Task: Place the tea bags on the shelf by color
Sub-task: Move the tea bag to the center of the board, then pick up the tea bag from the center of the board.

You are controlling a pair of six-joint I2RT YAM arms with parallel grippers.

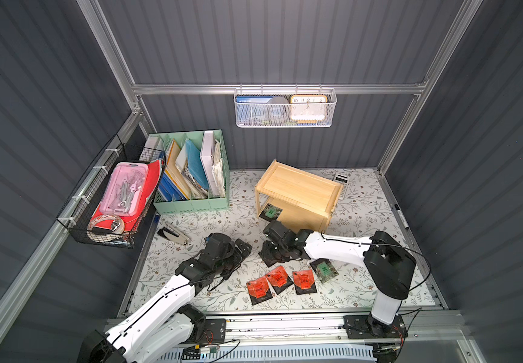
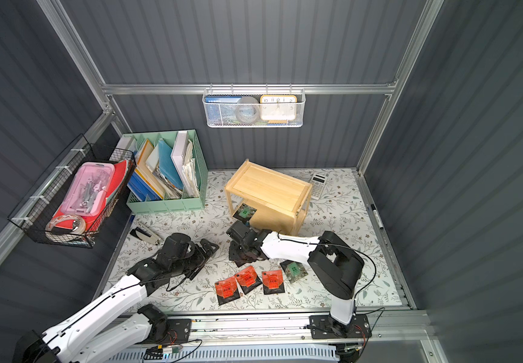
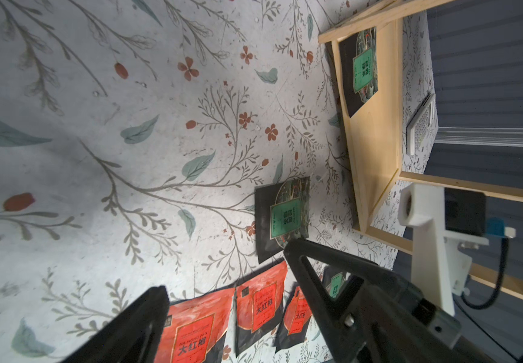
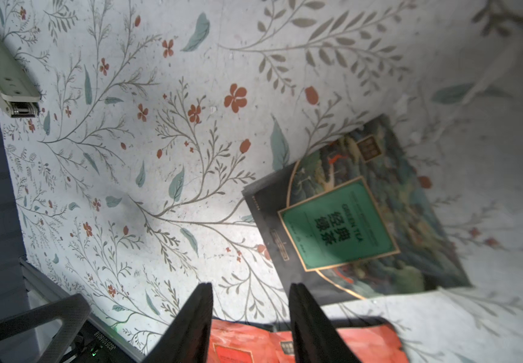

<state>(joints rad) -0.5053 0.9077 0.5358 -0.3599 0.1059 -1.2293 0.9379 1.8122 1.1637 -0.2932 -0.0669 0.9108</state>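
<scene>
The wooden shelf (image 1: 298, 191) stands at the back of the table, with one green tea bag (image 1: 271, 212) on its lower board. Three red tea bags (image 1: 279, 278) lie in a row near the front, and a green one (image 1: 324, 269) lies beside them. Another green tea bag (image 4: 345, 226) lies flat on the table, just ahead of my right gripper (image 4: 250, 285). That gripper hangs low and open, holding nothing, with a red bag's edge below its fingers. My left gripper (image 3: 224, 266) is wide open and empty over the left end of the red row (image 3: 191, 333).
A mint-green file organizer (image 1: 191, 176) and a black wire basket (image 1: 112, 201) stand at the left. A white mesh basket (image 1: 285, 108) hangs on the back wall. A stapler (image 1: 173, 234), a calculator (image 1: 342, 182) and a marker (image 1: 401, 217) lie on the floral mat.
</scene>
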